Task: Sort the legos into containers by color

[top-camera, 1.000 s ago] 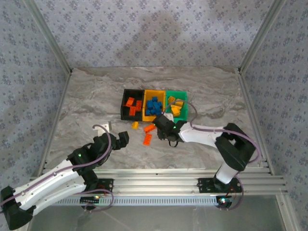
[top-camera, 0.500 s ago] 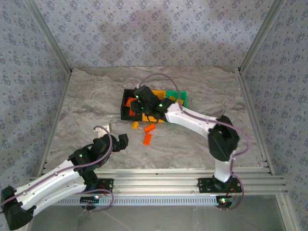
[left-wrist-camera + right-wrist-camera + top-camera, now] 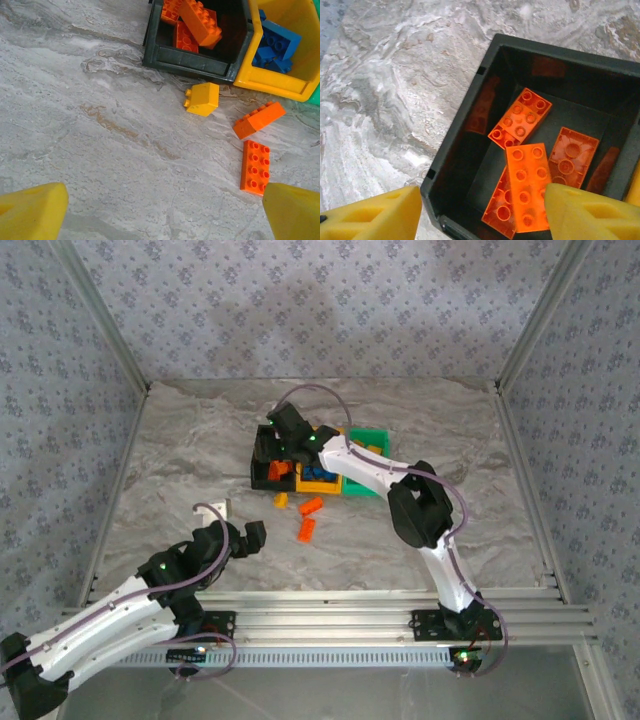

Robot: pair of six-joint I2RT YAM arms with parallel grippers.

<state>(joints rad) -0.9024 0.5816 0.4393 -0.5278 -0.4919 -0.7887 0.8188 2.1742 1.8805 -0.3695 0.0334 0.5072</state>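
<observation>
My right gripper [image 3: 279,439] hangs open over the black container [image 3: 451,165]. Several red-orange legos lie in that bin, and a long one [image 3: 527,191] rests on top between my yellow fingers [image 3: 376,215]. The black [image 3: 261,478], yellow-orange [image 3: 322,484] and green [image 3: 373,437] containers stand in a row, with blue legos [image 3: 278,46] in the yellow one. Loose on the table in front of them are a yellow lego [image 3: 202,99] and two red-orange legos [image 3: 258,120] [image 3: 255,166]. My left gripper [image 3: 243,537] stays open and empty, low over the table near these.
A small white piece [image 3: 212,506] sits on my left arm's wrist, left of the loose bricks. Metal frame posts and patterned walls close in the table on three sides. The right arm's forearm [image 3: 365,468] crosses above the yellow and green bins.
My right arm swung from the loose bricks on the table up and left to the black bin, and its jaws opened there. The left arm stayed put.
</observation>
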